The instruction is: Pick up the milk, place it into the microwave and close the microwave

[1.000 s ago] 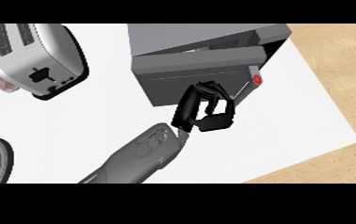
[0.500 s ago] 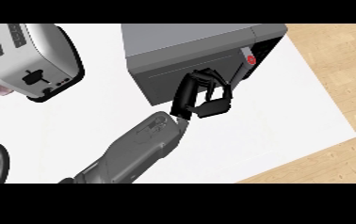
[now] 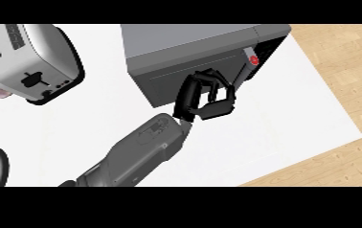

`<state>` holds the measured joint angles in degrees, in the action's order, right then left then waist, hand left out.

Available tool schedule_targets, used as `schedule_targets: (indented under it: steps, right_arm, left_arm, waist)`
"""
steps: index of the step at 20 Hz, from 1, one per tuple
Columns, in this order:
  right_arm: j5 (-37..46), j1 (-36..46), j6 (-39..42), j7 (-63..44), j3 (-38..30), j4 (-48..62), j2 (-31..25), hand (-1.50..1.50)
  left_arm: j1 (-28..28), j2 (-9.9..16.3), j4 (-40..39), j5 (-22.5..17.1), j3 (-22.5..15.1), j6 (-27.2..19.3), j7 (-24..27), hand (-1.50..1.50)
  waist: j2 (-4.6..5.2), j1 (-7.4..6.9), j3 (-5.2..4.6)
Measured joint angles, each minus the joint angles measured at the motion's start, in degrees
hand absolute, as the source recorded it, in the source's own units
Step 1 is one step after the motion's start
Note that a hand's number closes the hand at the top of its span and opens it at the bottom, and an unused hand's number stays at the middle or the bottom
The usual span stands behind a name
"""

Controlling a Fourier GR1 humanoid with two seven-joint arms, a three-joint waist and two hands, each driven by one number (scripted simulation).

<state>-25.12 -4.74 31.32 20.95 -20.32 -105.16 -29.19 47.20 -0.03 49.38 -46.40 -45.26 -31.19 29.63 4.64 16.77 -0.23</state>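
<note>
White bench (image 3: 283, 126) fills most of the view, with a strip of pale wood floor (image 3: 339, 59) past its far edge, off to the side of the hand.

Next biggest is the microwave (image 3: 191, 45), a grey box right above the hand. Its dark door (image 3: 176, 81) looks flat against the front, so it seems shut or nearly shut. A small red spot marks the end of the door's handle, just up and to the side of the fingers.

Far off on the other side of the arm stands a silver toaster (image 3: 35, 62), well apart from the hand and cut off by the edge of the view.

One grey forearm (image 3: 134, 155) comes up from the bottom. I take it for the left one, but I can't be sure. Its black hand (image 3: 205, 97) rests against the lower part of the door. The fingers (image 3: 212, 81) are bent over, and nothing shows inside them. They seem to be pushing the door.

No milk can be seen anywhere. I think it is already inside the microwave, hidden behind the door, so the picking up and putting in look done. What seems left is the last little push and taking the hand away.

Whether the door has clicked fully shut is hard to tell, because the hand covers part of it. No other hand shows at all.
</note>
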Motion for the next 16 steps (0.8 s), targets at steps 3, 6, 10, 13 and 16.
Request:
schedule_targets:
  steps: [3, 6, 10, 13, 16]
  right_arm:
    - [-0.76, 0.86, 0.13, -0.61, -0.67, 0.65, -1.01, -1.5]
    - [-1.53, 1.8, 0.14, -0.92, -1.54, 1.5, -1.89, -1.5]
    - [-2.13, 3.13, 0.14, -1.48, -2.52, 2.43, -3.3, -1.5]
    - [-2.4, 3.89, 0.24, -1.69, -3.29, 3.2, -4.29, -1.5]
    - [-2.51, 4.74, 0.26, -1.9, -3.99, 4.12, -5.28, -1.5]
  left_arm:
    - [0.16, 0.0, -0.35, -1.06, -0.29, 0.25, 1.35, 1.5]
    - [0.28, 0.0, -0.64, -2.18, -0.51, 0.51, 2.53, 1.5]
    - [0.58, 0.0, -1.07, -3.45, -1.0, 0.53, 3.84, 1.5]
    - [0.73, 0.0, -1.4, -4.35, -1.29, 0.59, 4.82, 1.5]
    - [0.98, 0.0, -1.66, -5.18, -1.7, 0.66, 5.81, 1.5]
  waist:
    - [0.04, 0.06, 0.03]
    - [0.06, 0.14, 0.09]
    - [0.09, 0.17, 0.13]
    - [0.07, 0.26, 0.18]
    - [0.17, 0.21, 0.21]
